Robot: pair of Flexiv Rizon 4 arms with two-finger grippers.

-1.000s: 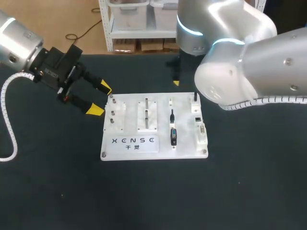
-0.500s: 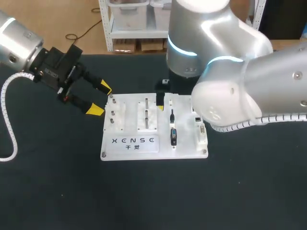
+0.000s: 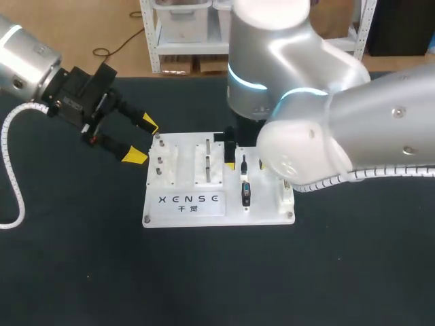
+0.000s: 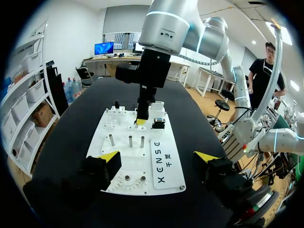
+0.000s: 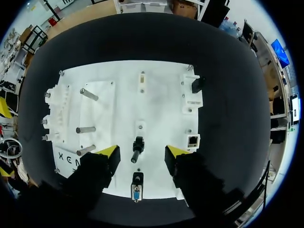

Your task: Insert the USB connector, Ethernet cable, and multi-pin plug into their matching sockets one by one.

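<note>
Your right tool (image 5: 142, 152), fingers apart, swung in over the white board (image 5: 118, 99) to hover above the black plug (image 5: 137, 145) (no connector gripped yet).

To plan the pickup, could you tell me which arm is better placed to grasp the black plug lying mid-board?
Right, probably: the right tool, open, hangs over the plug on the board; the left tool sits off the board's corner.

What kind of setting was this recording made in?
Probably a robotics test bench: a white board of pegs and sockets on a black table, the left tool beside it, the right tool above it.
</note>
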